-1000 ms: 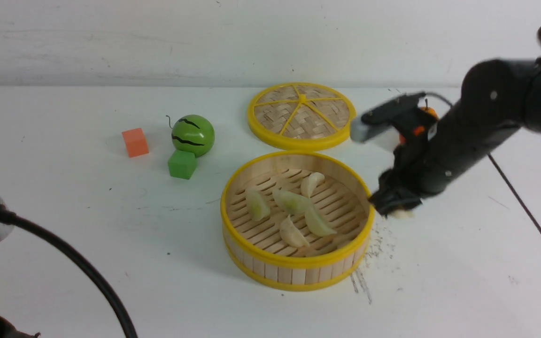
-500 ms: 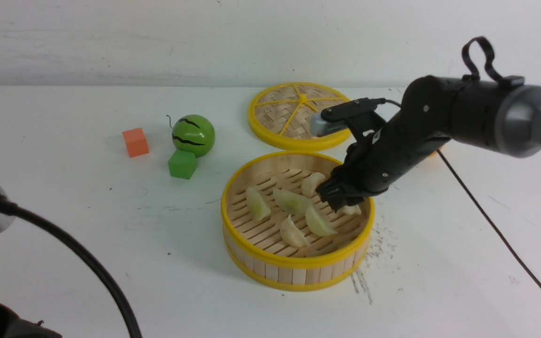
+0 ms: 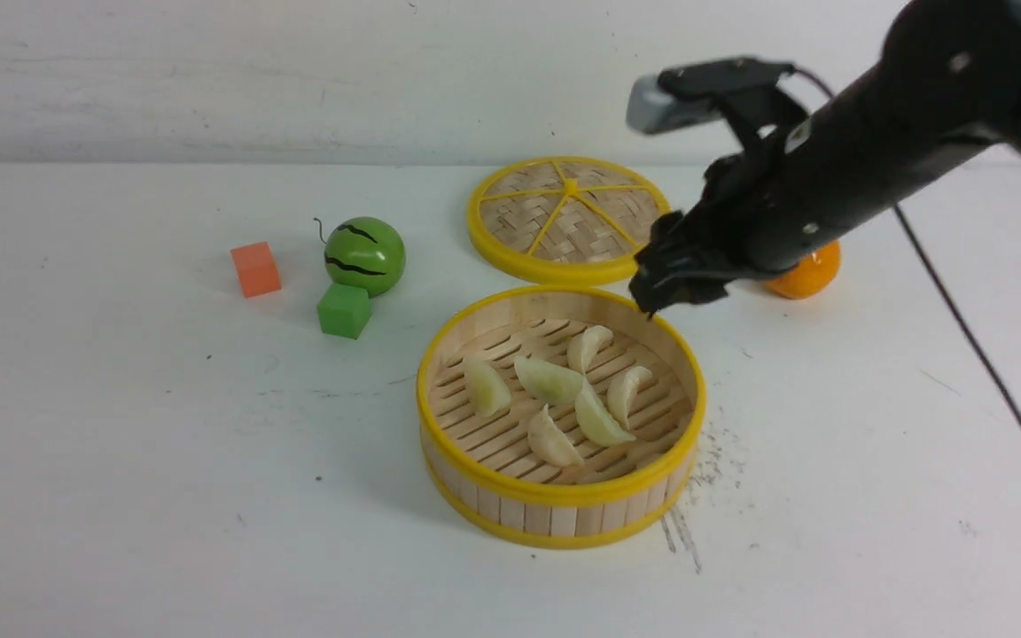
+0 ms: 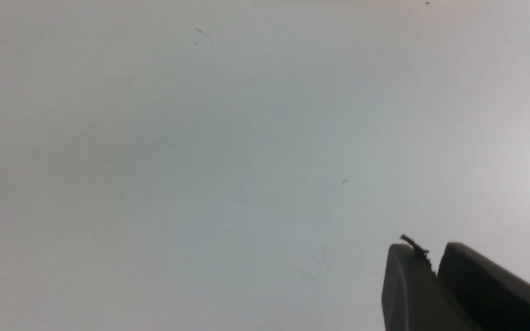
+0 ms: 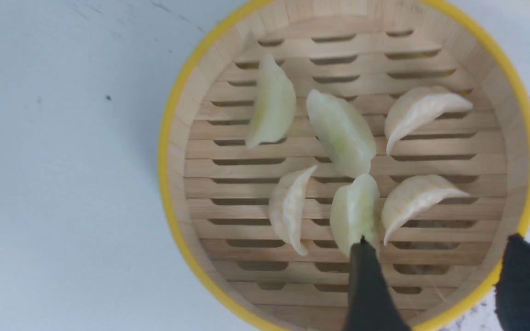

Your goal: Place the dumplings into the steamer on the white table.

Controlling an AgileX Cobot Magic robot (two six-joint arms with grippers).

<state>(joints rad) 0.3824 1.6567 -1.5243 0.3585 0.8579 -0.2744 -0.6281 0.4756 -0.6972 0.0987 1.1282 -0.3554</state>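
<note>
The steamer (image 3: 564,493) stands on the white table (image 3: 120,443) at the middle, and several dumplings lie on its slatted floor, cream ones (image 3: 628,392) and pale green ones (image 3: 550,379). My right gripper (image 3: 666,292) hangs above the steamer's far right rim, open and empty. In the right wrist view its gripper (image 5: 435,243) spreads wide over the steamer's rim (image 5: 166,151), with one finger tip just over a green dumpling (image 5: 354,211). My left gripper (image 4: 430,257) is shut over bare table (image 4: 200,161), holding nothing. It is outside the front view.
A flat woven lid (image 3: 568,217) lies behind the steamer. A green striped ball (image 3: 364,255), a green cube (image 3: 344,309) and an orange cube (image 3: 255,268) sit at the left. An orange fruit (image 3: 803,275) lies behind my right arm, whose cable (image 3: 980,354) trails right.
My right gripper carried a cream dumpling from the table into the steamer, opened, let it go and rose. The left arm's cable has left the front view.
</note>
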